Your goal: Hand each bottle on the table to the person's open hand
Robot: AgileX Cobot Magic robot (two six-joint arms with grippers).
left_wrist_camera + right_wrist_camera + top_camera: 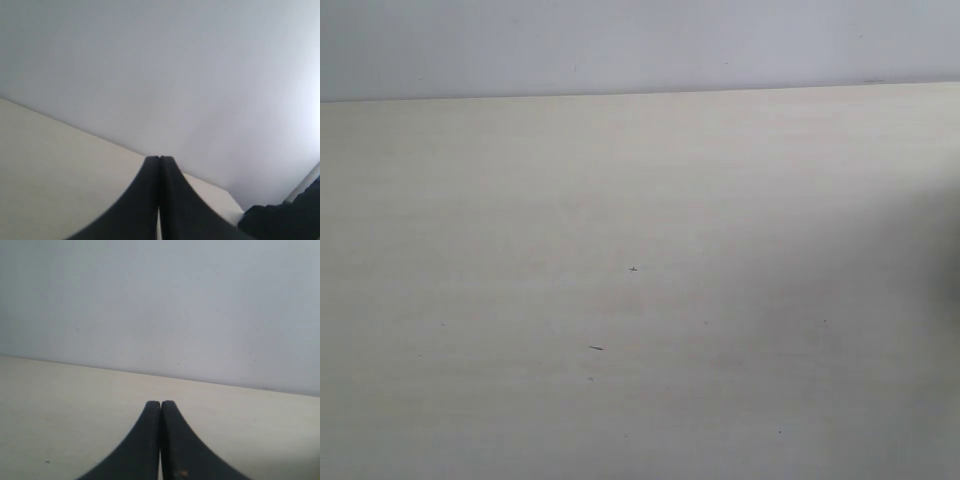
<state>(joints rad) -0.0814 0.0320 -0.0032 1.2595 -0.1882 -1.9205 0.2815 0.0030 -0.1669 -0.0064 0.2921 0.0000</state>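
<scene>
No bottle shows in any view, and the person's open hand is out of view too. The pale beige table (520, 250) fills the exterior view, marked only by a few tiny dark specks (633, 268). Neither gripper appears in the exterior view. In the left wrist view my left gripper (159, 159) is shut, its black fingers pressed together over the table (55, 170), holding nothing. My right gripper (160, 403) is likewise shut and empty above the table (75, 400) in the right wrist view.
A plain white wall (620, 45) rises behind the table's far edge. A dark shadow lies at the right edge of the table (945, 290). A black shape (285, 217) sits beyond the table corner in the left wrist view.
</scene>
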